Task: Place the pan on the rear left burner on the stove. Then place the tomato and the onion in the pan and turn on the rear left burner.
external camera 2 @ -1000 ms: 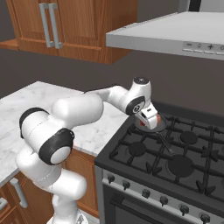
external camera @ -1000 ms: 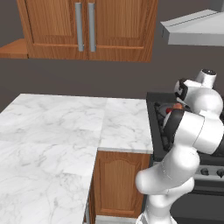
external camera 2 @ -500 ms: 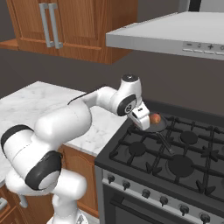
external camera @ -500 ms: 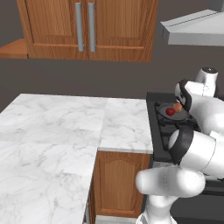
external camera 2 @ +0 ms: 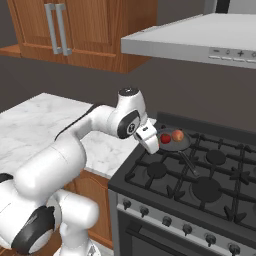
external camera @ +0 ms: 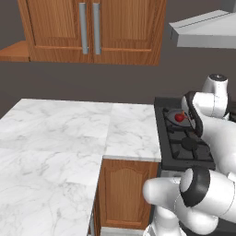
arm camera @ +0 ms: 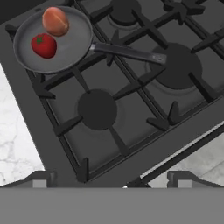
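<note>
Resting on the stove [external camera 2: 200,200] at the rear left, pan [arm camera: 65,48] holds tomato [arm camera: 43,45] and onion [arm camera: 55,21]. Jaws apart, empty, well clear of the pan, over the front grates.

pan [arm camera: 65,48]: on stove [arm camera: 144,109] grate | tomato [arm camera: 43,45], onion [arm camera: 55,21]: inside pan, side by side

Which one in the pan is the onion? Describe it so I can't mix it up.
Look at the stove, rear left corner, where the pan sits. Two small balls lie in it: the onion is the paler orange-brown one, beside the glossy red tomato.
</note>
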